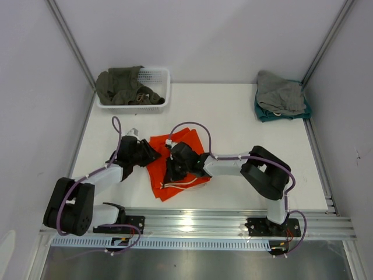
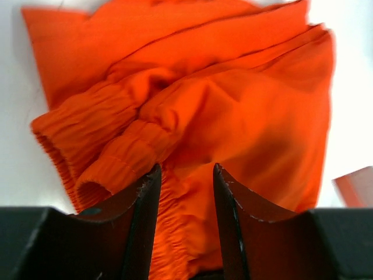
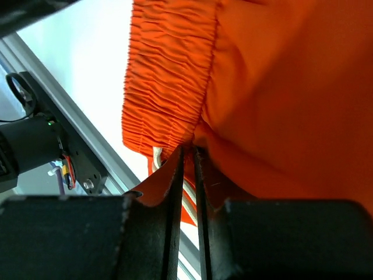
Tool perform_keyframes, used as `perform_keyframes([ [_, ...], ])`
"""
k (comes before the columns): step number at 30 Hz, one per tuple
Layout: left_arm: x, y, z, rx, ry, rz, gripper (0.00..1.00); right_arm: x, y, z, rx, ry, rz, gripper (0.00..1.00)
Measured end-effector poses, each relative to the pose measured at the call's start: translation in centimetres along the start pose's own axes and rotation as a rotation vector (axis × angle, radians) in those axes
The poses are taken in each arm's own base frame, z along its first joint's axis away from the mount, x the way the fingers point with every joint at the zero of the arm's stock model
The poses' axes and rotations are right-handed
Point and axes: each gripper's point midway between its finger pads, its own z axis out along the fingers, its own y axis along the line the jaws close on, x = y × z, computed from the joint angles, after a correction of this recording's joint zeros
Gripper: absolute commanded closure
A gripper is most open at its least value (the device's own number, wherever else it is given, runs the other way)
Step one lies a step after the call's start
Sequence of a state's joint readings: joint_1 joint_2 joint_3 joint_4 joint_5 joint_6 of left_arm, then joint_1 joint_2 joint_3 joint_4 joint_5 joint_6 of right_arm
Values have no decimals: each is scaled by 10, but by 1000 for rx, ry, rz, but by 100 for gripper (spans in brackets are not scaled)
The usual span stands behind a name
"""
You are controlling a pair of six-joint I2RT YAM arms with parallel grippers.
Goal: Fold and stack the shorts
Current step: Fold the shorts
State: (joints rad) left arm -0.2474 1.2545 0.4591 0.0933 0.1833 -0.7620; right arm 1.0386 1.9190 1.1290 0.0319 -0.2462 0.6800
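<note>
One fold in progress | orange shorts (image 1: 175, 166) crumpled on table (image 1: 233, 116), unstacked | left gripper (image 2: 185, 175) jaws spread at waistband (image 2: 76, 131) | right gripper (image 3: 188, 153) jaws pinching shorts

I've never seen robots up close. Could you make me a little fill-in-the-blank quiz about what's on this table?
1. The shorts lying between the two arms are bright ____.
2. The olive-green garment sits in a white ____ at the table's far left corner.
3. The right gripper is clamped ____ on the shorts' fabric.
4. The left gripper is ____, with fabric showing between its fingers.
Missing words: orange; basket; shut; open.
</note>
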Motion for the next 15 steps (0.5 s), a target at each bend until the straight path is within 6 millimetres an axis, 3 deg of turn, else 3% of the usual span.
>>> perform_keyframes([
  [3, 5, 14, 3, -6, -3, -26, 56, 1, -3, 1, 8, 0, 0, 84],
  [10, 0, 12, 12, 29, -22, -23, 56, -11, -8, -5, 8, -19, 11, 74],
  [11, -1, 11, 12, 32, -25, -22, 55, -15, -8, -9, 4, -24, 14, 65],
  [15, -7, 6, 12, 32, -23, -10, 53, -49, -4, -41, -42, -92, 28, 46],
])
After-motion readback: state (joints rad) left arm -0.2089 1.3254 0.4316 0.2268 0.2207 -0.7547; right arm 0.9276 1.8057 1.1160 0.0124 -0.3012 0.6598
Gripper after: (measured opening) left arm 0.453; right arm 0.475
